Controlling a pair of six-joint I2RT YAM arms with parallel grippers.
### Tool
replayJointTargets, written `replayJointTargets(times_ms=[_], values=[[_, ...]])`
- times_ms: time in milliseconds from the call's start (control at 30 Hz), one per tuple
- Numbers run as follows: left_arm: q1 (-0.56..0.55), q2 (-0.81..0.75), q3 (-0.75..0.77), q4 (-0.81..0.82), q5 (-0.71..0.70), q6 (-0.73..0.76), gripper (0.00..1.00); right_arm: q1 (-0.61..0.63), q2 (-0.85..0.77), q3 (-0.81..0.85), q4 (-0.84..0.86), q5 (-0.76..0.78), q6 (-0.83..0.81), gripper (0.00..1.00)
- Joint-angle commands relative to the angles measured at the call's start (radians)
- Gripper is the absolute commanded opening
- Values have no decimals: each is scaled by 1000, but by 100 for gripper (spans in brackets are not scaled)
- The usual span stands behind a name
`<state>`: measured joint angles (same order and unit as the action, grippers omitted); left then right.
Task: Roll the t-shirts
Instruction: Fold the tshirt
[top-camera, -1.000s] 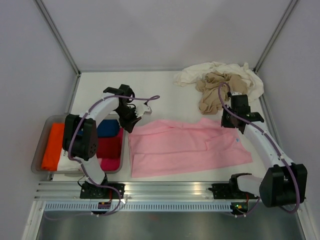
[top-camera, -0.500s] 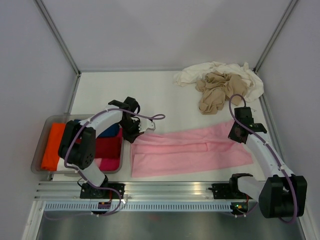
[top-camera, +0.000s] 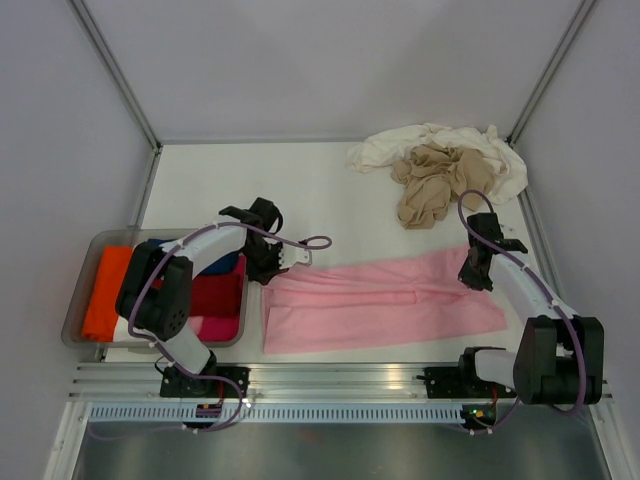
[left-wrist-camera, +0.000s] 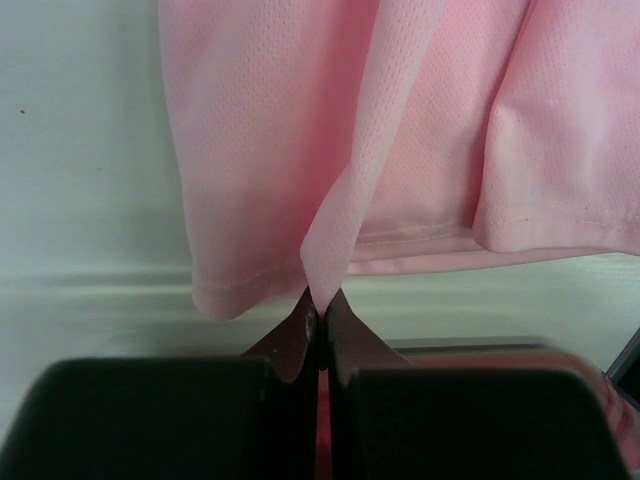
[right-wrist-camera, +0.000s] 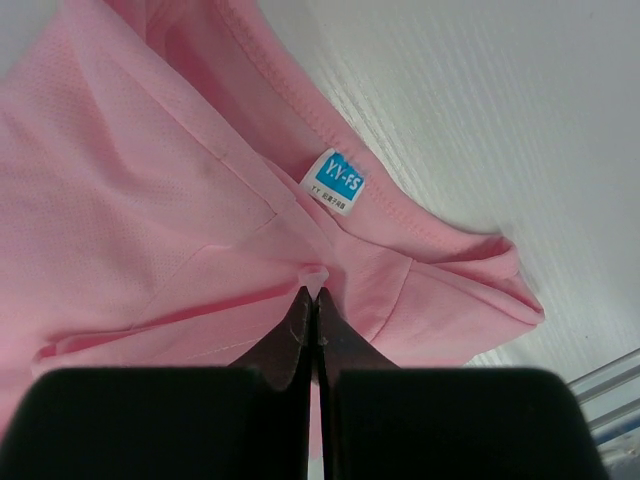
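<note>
We've drawn the far edge of the pink t-shirt (top-camera: 385, 305) toward six o'clock, narrowing it for rolling. Left gripper (left-wrist-camera: 320, 312) and right gripper (right-wrist-camera: 314, 297) pinch its cloth, fully closed.

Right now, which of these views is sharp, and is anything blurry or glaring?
Top view: evenly lit, sharp, only soft shadows. Left wrist: pink t-shirt weave crisp, left fingers dark and blurred. Right wrist: blue label reads clearly, right fingers soft.
</note>
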<state>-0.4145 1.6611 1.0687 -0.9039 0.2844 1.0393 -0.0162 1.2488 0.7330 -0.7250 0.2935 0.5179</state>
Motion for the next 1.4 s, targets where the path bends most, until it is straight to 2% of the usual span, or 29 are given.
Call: replayJointTargets(times_ms=[0,133,167,233,267,367,433,533,600,633,667,767,800,900,1100,1167,1200,1300,1367], values=[[-3,-9,-32,-15,-67,4,2,-7,6,0,29,30,30,0],[-6,-9,-53,-13,-85,19,3,-7,26,-17,39,22,47,2],[-6,-15,-59,-13,-90,27,4,-7,31,-18,41,24,51,10],[-9,-21,-72,-16,-97,50,17,-7,34,-14,41,48,56,28],[-13,-24,-72,-16,-99,54,23,-7,31,-9,27,62,62,42],[-26,-46,-49,-26,-71,65,48,-7,-3,22,-7,111,47,52],[-33,-66,-30,-62,-53,64,55,-7,-31,54,-16,121,22,55],[-46,-98,17,-149,1,77,58,12,-107,101,-21,131,-27,56],[-46,-116,40,-197,16,96,58,82,-135,114,2,112,-57,56],[-46,-126,48,-246,28,108,57,103,-156,109,54,78,-70,59],[-46,-124,66,-266,35,113,57,139,-161,97,90,-20,-79,61],[-44,-94,111,-242,55,61,53,162,-135,19,235,-196,-67,68],[-44,-78,129,-225,61,-5,51,170,-100,0,272,-253,-52,68],[-46,3,181,-188,61,-105,50,212,-37,0,286,-266,-47,67],[-61,88,125,-109,29,-131,50,260,67,-17,332,-290,-61,65],[-75,95,71,-87,-10,-127,50,275,77,-33,322,-289,-41,61],[-79,101,57,-75,-28,-122,50,282,64,-58,309,-290,-30,55],[-79,117,34,-58,-45,-131,49,291,26,-111,300,-289,7,48],[-79,120,37,-52,-54,-137,49,297,-11,-125,279,-280,24,40]])
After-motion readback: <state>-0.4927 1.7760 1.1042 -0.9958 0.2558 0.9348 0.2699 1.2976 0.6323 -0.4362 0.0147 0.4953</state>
